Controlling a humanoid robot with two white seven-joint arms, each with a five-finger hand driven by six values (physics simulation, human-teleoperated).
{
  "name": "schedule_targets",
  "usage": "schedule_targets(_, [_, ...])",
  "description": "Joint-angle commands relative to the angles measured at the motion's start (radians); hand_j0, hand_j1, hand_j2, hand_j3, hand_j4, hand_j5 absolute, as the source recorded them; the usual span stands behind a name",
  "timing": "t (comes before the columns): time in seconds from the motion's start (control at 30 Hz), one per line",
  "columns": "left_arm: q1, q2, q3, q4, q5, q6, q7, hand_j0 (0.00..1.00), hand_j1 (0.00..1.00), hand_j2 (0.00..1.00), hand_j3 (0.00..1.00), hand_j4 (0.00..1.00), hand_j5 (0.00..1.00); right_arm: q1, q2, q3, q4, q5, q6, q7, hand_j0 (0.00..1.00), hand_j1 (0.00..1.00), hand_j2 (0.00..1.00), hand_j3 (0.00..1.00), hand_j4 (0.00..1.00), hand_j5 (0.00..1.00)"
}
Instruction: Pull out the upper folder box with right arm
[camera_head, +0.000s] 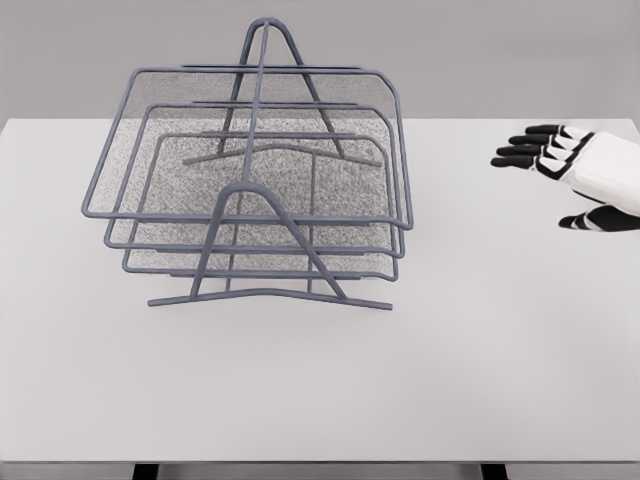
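- At the left and centre of the frame we see the wire rack (262, 215) standing on the white table (450, 380): three mesh trays stacked in a grey frame with triangular end supports.
- The upper folder box (150, 100) is the topmost and widest tray; it sits fully seated in the rack, its rim running from the upper left of the frame across to the rounded corner right of centre.
- We read its long axis as running left to right across the picture, with its mesh floor level and its near rail facing the bottom of the frame.
- At the right edge, level with the rack's middle, our right hand (575, 170) hovers with fingers extended and thumb apart, relaxed and holding nothing, well apart from the tray.
- We judge the main risk to be catching a lower tray or the frame instead of the top rim, since the rails lie close together.
- A pull off the sliding line could drag or tip the whole light rack across the table.
- Our left arm does not show.
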Motion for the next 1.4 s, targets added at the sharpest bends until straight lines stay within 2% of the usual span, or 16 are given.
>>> schedule_targets(0.0, [0.000,0.000,0.000,0.001,0.000,0.000,0.000,1.00,1.00,1.00,1.00,1.00,1.00,-0.002,-0.001,0.002,-0.004,-0.008,0.001,0.011,1.00,1.00,1.00,1.00,1.00,1.00])
schedule_targets(0.1, [0.000,0.000,0.000,-0.001,0.000,0.000,0.000,1.00,1.00,1.00,1.00,1.00,1.00,-0.057,0.060,0.002,-0.004,0.052,0.001,0.009,1.00,1.00,1.00,1.00,1.00,1.00])
schedule_targets(0.2, [0.000,0.000,0.000,-0.001,0.000,0.000,0.000,1.00,1.00,1.00,1.00,1.00,1.00,-0.081,0.073,0.028,-0.007,0.052,0.001,0.009,1.00,1.00,1.00,1.00,1.00,1.00])
schedule_targets(0.27, [0.000,0.000,0.000,-0.001,0.000,0.000,0.000,1.00,1.00,1.00,1.00,1.00,1.00,-0.195,0.108,0.158,-0.004,0.052,0.001,0.009,1.00,1.00,1.00,1.00,1.00,1.00])
schedule_targets(0.3, [0.000,0.000,0.000,-0.001,0.000,0.000,0.000,1.00,1.00,1.00,1.00,1.00,1.00,-0.238,0.109,0.194,-0.004,0.052,0.001,0.009,1.00,1.00,1.00,1.00,1.00,1.00])
schedule_targets(0.37, [0.000,0.000,0.000,-0.001,0.000,0.000,0.000,1.00,1.00,1.00,1.00,1.00,1.00,-0.279,0.140,0.238,-0.001,0.052,0.001,0.009,1.00,1.00,1.00,1.00,1.00,1.00])
schedule_targets(0.43, [0.000,0.000,0.000,-0.001,0.000,0.000,0.000,1.00,1.00,1.00,1.00,1.00,1.00,-0.342,0.185,0.321,0.033,0.052,0.001,0.009,1.00,1.00,1.00,1.00,1.00,1.00])
schedule_targets(0.53, [0.000,0.000,0.000,-0.001,0.000,0.000,0.000,1.00,1.00,1.00,1.00,1.00,1.00,-0.410,0.235,0.396,0.061,0.054,0.001,0.009,1.00,1.00,1.00,1.00,1.00,1.00])
schedule_targets(0.67, [0.000,0.000,0.000,-0.001,0.000,0.000,0.000,1.00,1.00,1.00,1.00,1.00,1.00,-0.423,0.272,0.424,0.073,0.061,0.001,0.009,1.00,1.00,1.00,1.00,1.00,1.00])
schedule_targets(0.77, [0.000,0.000,0.000,-0.001,0.000,0.000,0.000,1.00,1.00,1.00,1.00,1.00,1.00,-0.425,0.324,0.450,0.136,0.101,0.001,0.009,1.00,1.00,1.00,1.00,1.00,1.00])
schedule_targets(1.07, [0.000,0.000,0.000,-0.001,0.000,0.000,0.000,1.00,1.00,1.00,1.00,1.00,1.00,-0.422,0.333,0.487,0.159,0.115,0.001,0.009,1.00,1.00,1.00,1.00,1.00,1.00])
schedule_targets(1.37, [0.000,0.000,0.000,-0.001,0.000,-0.001,0.000,1.00,1.00,1.00,1.00,1.00,1.00,-0.413,0.303,0.503,0.156,0.132,0.001,0.011,1.00,1.00,1.00,1.00,1.00,1.00])
